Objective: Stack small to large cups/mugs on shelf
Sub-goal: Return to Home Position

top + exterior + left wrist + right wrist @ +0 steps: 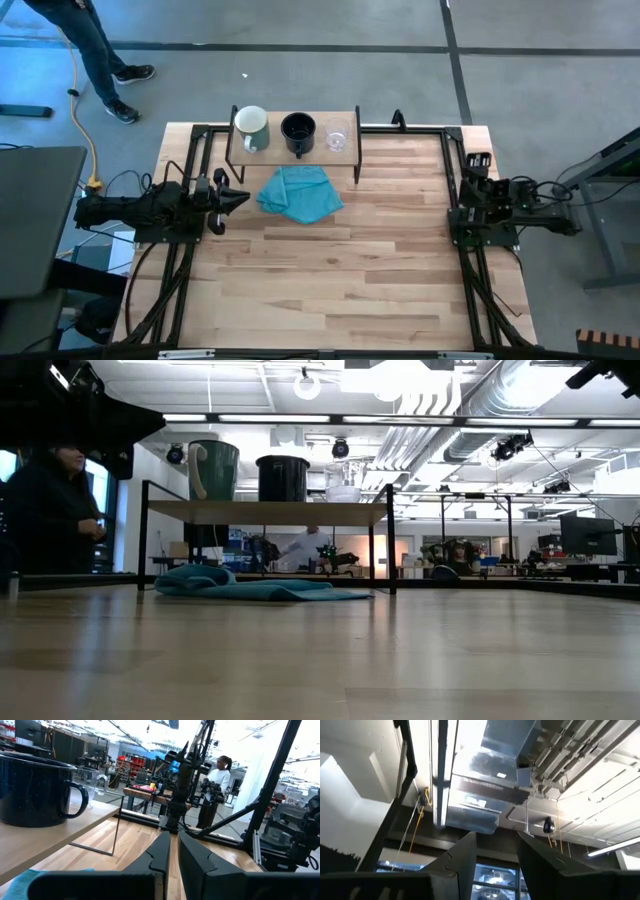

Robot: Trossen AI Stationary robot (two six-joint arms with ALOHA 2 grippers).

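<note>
Pale mug point(213, 468), black mug point(283, 477), glass cup point(343, 493) on shelf point(265, 511), cloth point(255, 585) on table point(400, 660)

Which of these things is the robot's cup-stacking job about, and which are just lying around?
For the job: pale mug, black mug and clear glass cup, in a row on the shelf; left gripper beside the blue cloth; right gripper at the table's right side.

Just lying about: blue cloth, on the table before the shelf; a person beyond the table.
</note>
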